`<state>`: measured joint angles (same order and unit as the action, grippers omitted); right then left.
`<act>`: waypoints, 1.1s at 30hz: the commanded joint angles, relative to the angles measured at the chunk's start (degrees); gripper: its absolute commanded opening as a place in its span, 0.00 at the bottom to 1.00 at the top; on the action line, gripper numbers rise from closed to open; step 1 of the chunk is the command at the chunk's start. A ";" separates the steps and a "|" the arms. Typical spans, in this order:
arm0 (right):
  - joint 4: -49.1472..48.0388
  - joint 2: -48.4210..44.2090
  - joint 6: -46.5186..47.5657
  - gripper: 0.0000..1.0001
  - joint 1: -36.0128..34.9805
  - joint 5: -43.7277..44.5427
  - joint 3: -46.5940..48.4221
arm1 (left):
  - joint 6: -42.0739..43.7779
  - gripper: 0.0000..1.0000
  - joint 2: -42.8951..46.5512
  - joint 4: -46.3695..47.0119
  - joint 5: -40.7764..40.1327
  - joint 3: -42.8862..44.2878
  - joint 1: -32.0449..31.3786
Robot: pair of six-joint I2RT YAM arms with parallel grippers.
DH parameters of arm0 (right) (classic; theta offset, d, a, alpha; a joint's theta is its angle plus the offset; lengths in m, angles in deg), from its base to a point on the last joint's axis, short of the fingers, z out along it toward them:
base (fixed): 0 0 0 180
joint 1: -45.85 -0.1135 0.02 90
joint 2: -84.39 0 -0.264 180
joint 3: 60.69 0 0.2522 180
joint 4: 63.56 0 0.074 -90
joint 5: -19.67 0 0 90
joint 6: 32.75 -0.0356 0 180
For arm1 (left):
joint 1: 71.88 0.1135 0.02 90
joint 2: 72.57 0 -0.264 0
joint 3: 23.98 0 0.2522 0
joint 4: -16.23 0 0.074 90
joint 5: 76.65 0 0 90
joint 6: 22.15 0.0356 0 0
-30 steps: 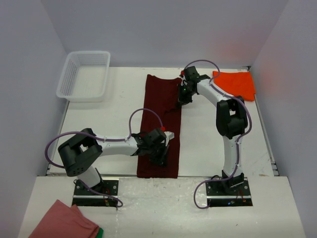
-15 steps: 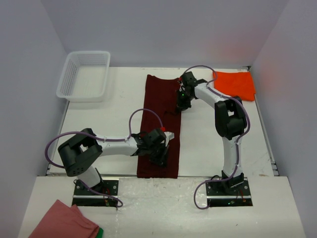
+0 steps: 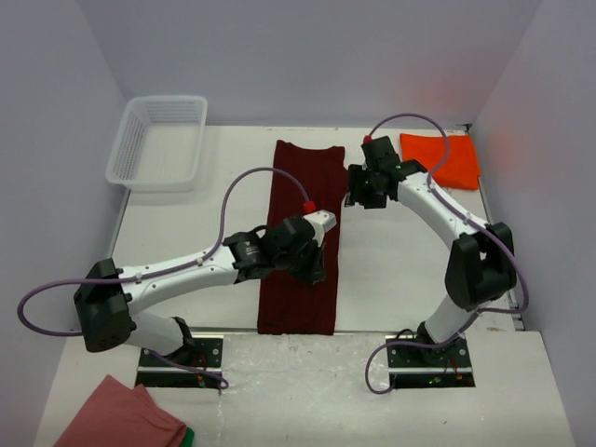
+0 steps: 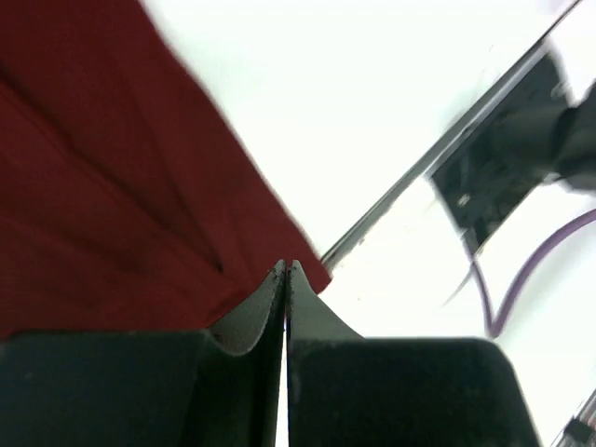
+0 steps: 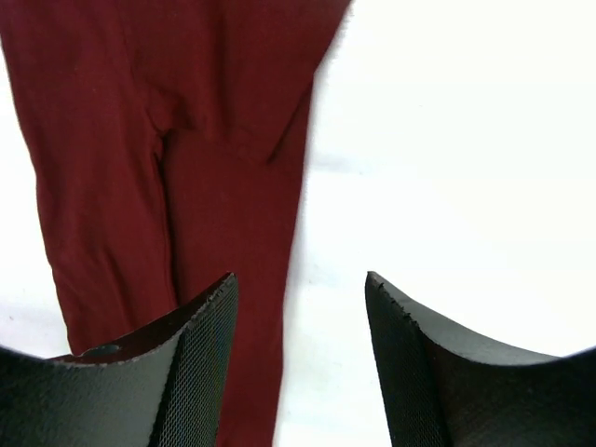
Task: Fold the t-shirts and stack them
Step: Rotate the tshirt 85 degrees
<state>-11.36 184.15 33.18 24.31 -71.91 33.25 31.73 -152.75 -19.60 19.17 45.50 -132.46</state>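
A white table (image 3: 205,214) is seen from above, with both arms reached out over it. The dark maroon t-shirt (image 3: 300,200) is laid out flat as a long, narrow strip down the middle of the table, running from the far side to the near edge. A white mesh basket (image 3: 154,177) is set at the far left corner, well apart from this shirt. The bright orange-red t-shirt (image 3: 461,158) is folded at the far right corner. A salmon-pink cloth (image 3: 116,419) with a green edge is left on the near ledge, beside the left arm's base.

The left gripper (image 3: 314,272) is positioned over the right-hand edge of the maroon t-shirt, towards its near half. In the left wrist view its jaws are pressed tightly together, with their tips at the border of the fabric where it meets bare table. No fabric is caught between them.

The right gripper (image 5: 300,279) is held near the far right edge of the same shirt. Its jaws are spread and nothing is held between them. In the right wrist view, the shirt's edge is seen beneath the gap, with fabric under one finger and bare table under the other.
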 commanded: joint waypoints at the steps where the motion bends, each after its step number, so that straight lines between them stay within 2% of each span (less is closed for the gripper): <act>1: 0.15 -8.41 -1.32 0.59 -0.43 3.43 -4.32 | 3.77 0.00 1.96 -7.89 -6.52 7.90 -0.33; 6: 1.11 -17.31 -2.99 0.58 -2.72 6.15 -13.80 | 3.16 0.01 -1.90 -16.32 -22.23 15.19 1.07; 7: 1.29 -20.11 -3.17 0.58 -3.07 6.15 -15.13 | 3.33 0.00 -3.56 -16.17 -21.83 15.29 3.95; 8: 1.29 -21.62 -3.52 0.50 -3.68 6.15 -16.54 | 3.77 0.00 -4.27 -15.38 -20.34 14.51 5.98; 9: 1.20 -23.11 -3.87 0.29 -4.12 5.72 -19.33 | 4.47 0.00 -4.80 -11.46 -15.98 13.37 9.74; 10: 0.86 -26.61 -4.22 0.00 -4.47 4.32 -20.67 | 5.17 0.00 -5.94 -9.25 -14.28 12.49 11.34; 13: -1.68 -32.34 -5.98 0.00 -6.23 -0.58 -27.17 | 7.28 0.00 -10.93 -4.05 -11.10 12.65 15.30; 15: -3.01 -36.30 -7.55 0.00 -7.02 -3.41 -31.64 | 8.25 0.00 -14.55 -2.82 -12.23 16.51 16.01; 18: -3.81 -37.54 -8.53 0.00 -8.16 -5.71 -35.17 | 9.22 0.00 -23.67 -3.95 -11.72 23.27 17.85; 22: -6.52 -36.23 -8.71 0.00 -9.57 -6.94 -37.82 | 9.57 0.00 -29.32 -1.75 -8.64 28.90 19.79; 26: -9.86 -34.20 -9.24 0.00 -10.71 -10.36 -38.08 | 10.10 0.00 -34.68 -4.48 -7.32 36.73 22.08; 31: -13.37 -28.51 -9.32 0.00 -11.68 -12.56 -37.12 | 10.54 0.00 -38.90 -5.62 -6.18 42.43 25.33; 33: -14.09 -25.52 -9.41 0.00 -11.68 -12.30 -36.59 | 10.81 0.00 -41.27 -7.29 -3.20 44.64 26.47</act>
<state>-21.42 155.48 24.63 12.90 -82.23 -5.17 40.65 -191.68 -25.50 12.40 85.61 -107.63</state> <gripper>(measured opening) 0.003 0.002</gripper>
